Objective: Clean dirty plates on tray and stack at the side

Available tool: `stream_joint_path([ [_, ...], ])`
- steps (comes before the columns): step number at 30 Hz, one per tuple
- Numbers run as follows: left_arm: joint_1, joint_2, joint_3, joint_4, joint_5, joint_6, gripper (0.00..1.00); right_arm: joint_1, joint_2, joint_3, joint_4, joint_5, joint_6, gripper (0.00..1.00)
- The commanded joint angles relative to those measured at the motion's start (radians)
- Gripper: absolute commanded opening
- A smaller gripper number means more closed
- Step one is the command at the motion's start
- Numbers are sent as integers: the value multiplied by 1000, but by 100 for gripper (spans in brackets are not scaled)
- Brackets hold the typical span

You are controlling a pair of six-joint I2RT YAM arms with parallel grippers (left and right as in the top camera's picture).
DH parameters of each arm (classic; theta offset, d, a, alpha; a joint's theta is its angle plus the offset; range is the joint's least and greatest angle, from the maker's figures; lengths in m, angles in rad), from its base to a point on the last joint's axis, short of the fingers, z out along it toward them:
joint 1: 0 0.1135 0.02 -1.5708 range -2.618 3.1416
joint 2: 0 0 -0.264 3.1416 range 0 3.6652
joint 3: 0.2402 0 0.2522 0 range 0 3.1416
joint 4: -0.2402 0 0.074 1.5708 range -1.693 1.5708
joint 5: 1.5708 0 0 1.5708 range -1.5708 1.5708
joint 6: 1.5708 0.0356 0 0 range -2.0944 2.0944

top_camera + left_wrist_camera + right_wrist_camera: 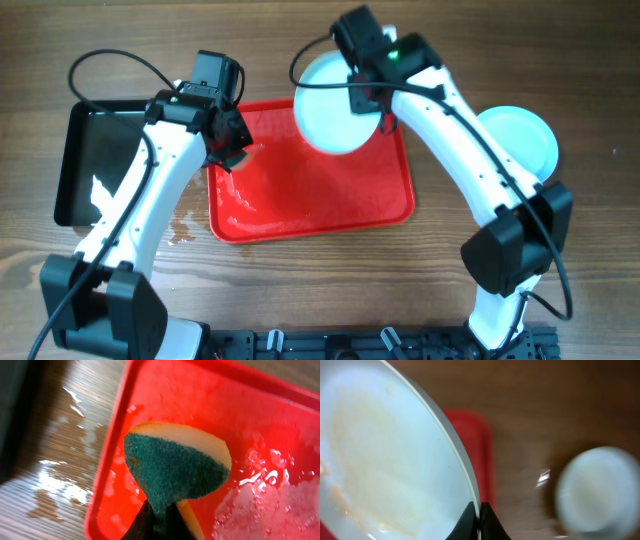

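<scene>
The red tray lies mid-table, wet and foamy on its left half. My left gripper hangs over the tray's left end, shut on a green-and-yellow sponge held above the tray floor. My right gripper is shut on the rim of a pale plate, held tilted over the tray's far right corner. In the right wrist view this plate carries faint orange smears, and the gripper pinches its edge. Another plate rests on the table to the right, a blurred disc in the right wrist view.
A black rectangular pan sits left of the tray. Water is spilled on the wood by the tray's left rim. Foam lies on the tray floor. The arm bases stand at the near table edge.
</scene>
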Motion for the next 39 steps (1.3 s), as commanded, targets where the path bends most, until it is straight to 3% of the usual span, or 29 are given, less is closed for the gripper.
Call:
stream_joint_path([
  [1,-3,43,-7,5,113,-12,4,43,-11,88,-20,334,-155,4],
  [5,-3,68,-7,12,131,-9,4,126,-14,86,-32,610,-201,4],
  [12,-3,70,-7,9,131,13,4,251,-14,86,-31,869,-223,5],
  [28,-3,71,-7,16,130,13,4,351,-14,86,-27,1072,-224,4],
  [31,-3,71,-7,18,130,13,4,351,-14,86,-26,963,-222,4],
  [34,-3,71,-7,17,130,13,4,335,-14,86,-28,615,-214,4],
  [39,-3,71,-7,18,130,14,4,256,-1,84,-31,153,-43,4],
])
